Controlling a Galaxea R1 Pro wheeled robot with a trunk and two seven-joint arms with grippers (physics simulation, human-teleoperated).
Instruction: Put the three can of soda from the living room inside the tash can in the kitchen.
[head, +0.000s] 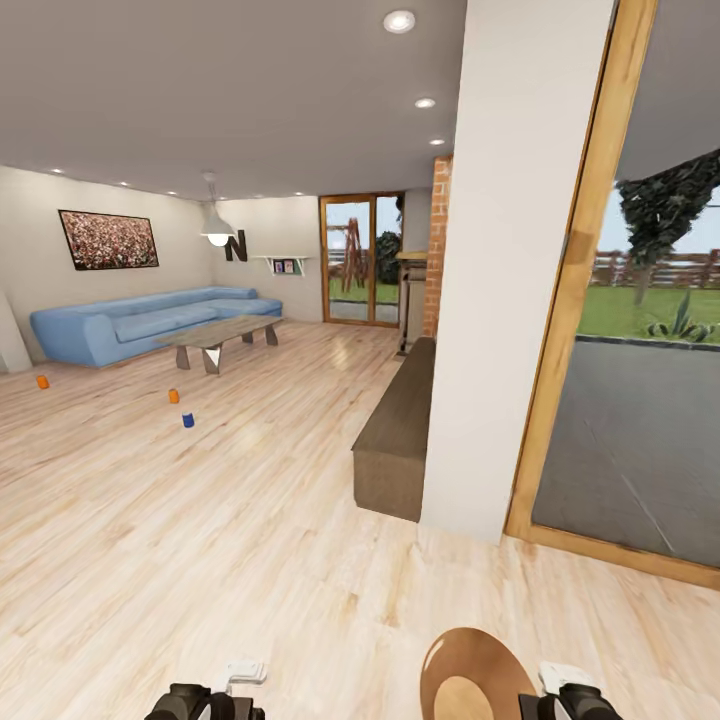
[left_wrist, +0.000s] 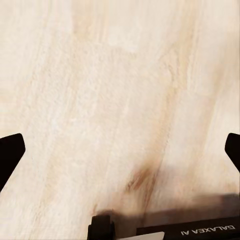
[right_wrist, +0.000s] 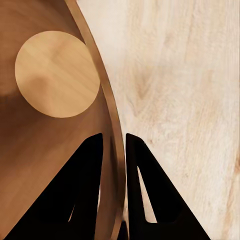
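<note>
Copper-brown tash can (right_wrist: 60, 150) rides clamped by its rim in the right pincer (right_wrist: 114, 142); left pincer (left_wrist: 120, 150) hangs released. Two orange cans (head: 174, 396) stand upright on the floor before the blue sofa (head: 150, 322), far ahead-left, nearer the free arm.

The left hand (left_wrist: 120, 150) has matt black fingers (left_wrist: 10, 152) tapering to blunt tips, behind them a black body with white lettering "GALAXEA AI" and a small black stub. The right hand (right_wrist: 114, 145) has two black wedge-shaped fingers (right_wrist: 90, 170) with triangular cut-outs. From the head camera, both wrists look black and glossy with white blocks.
</note>
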